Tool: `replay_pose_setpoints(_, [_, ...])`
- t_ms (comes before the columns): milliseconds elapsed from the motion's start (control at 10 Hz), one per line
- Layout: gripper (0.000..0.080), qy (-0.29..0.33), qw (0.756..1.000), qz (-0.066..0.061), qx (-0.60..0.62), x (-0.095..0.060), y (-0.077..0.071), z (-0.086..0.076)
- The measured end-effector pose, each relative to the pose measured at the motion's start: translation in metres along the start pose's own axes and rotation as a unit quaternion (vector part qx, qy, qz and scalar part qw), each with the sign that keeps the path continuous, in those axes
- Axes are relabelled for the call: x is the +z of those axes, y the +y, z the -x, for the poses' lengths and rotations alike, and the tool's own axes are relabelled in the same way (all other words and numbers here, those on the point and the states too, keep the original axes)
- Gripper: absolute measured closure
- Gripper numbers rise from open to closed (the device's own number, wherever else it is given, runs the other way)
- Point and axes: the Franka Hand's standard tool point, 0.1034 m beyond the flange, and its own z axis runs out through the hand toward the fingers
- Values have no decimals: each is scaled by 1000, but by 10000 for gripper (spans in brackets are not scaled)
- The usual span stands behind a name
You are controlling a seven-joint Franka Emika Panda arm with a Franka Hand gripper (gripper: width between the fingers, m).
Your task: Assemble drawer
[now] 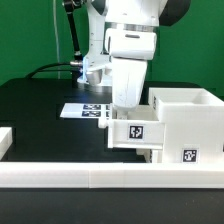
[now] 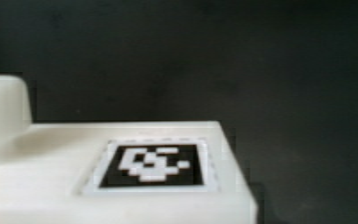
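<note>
A black table (image 1: 40,100) is lying under a green backdrop (image 1: 30,40), and a low white border wall (image 1: 60,180) is running along its near edge. Going from the exterior view's left, one marker board (image 1: 85,110) is lying flat on the table. Next, one arm is reaching down, its gripper (image 1: 124,106) hanging right at one tray (image 1: 150,128). The fingertips are hiding behind the tray, so I cannot tell how wide the gripper is standing or whether it is holding anything. The tray is sitting against one casing (image 1: 185,115) at the right. The tray is showing one tag and the casing two in this view. The wrist view is showing one tagged white face (image 2: 153,165) over dark table.
</note>
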Motion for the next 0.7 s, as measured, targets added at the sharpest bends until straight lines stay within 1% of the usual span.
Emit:
replay_pose_setpoints(500, [757,1,1000,2,-5,0,-1,0])
replay_pose_setpoints(600, [757,-1,1000,-4,-10,0,-2,1])
replay_pose_setpoints(700, [757,-1,1000,-3,-10,1,-2,1])
